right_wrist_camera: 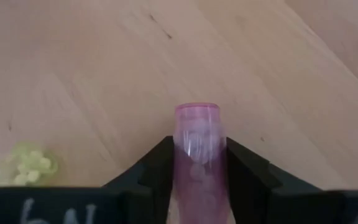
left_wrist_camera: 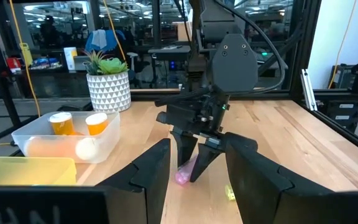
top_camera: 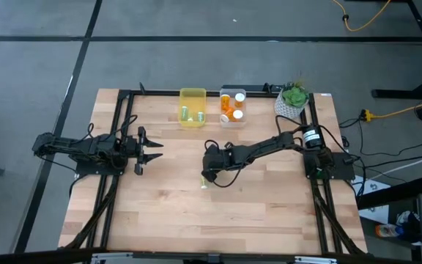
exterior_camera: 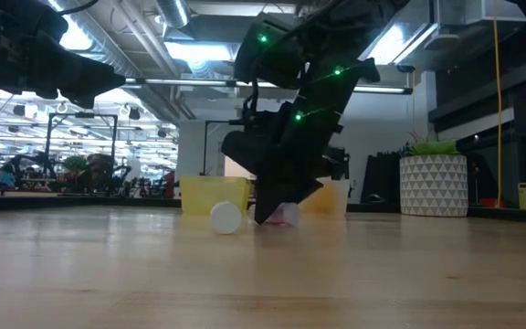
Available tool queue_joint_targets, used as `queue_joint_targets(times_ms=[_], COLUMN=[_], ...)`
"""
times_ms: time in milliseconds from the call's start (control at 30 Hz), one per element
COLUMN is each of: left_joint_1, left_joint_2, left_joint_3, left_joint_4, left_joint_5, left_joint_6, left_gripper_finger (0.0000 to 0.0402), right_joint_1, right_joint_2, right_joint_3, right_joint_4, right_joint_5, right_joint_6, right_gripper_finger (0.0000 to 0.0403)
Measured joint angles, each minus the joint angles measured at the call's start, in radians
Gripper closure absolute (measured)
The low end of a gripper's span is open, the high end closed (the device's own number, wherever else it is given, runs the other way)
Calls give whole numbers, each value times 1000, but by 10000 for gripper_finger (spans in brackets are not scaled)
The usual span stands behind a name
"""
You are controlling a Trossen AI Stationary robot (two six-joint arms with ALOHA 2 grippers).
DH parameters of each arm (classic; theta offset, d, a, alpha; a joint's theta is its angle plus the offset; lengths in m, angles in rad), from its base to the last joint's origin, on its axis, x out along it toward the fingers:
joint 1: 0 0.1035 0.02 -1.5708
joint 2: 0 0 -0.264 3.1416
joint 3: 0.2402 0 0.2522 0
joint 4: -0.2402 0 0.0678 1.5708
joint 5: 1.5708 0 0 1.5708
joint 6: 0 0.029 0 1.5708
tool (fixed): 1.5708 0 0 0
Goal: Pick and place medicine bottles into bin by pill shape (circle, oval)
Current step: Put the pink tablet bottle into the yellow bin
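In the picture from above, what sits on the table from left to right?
Left pincer → yellow bin → right pincer, gripping a purple bottle → clear bin with orange bottles → potted plant.

A wooden table with a black frame stands on a grey floor crossed by dark lines. A yellow cable loops over the floor beyond it. On the table's far right corner sits a green plant in a white patterned pot. Behind, ceiling lights shine among pipes, and what may be a workshop with racks stretches away.
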Motion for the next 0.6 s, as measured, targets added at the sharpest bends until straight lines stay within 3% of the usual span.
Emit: queue_joint_targets(times_ms=[167, 333, 600], left_joint_1=[0, 0, 0], left_joint_2=[0, 0, 0], left_joint_3=[0, 0, 0], left_joint_4=[0, 0, 0], left_joint_5=[0, 0, 0], left_joint_6=[0, 0, 0], left_gripper_finger=[253, 253, 253], right_joint_1=[-12, -58, -211], right_joint_2=[2, 2, 1], right_joint_3=[43, 157, 319], right_joint_4=[-19, -22, 27], right_joint_5=[-9, -4, -29], right_joint_6=[-110, -283, -504], right_gripper_finger=[300, 297, 293])
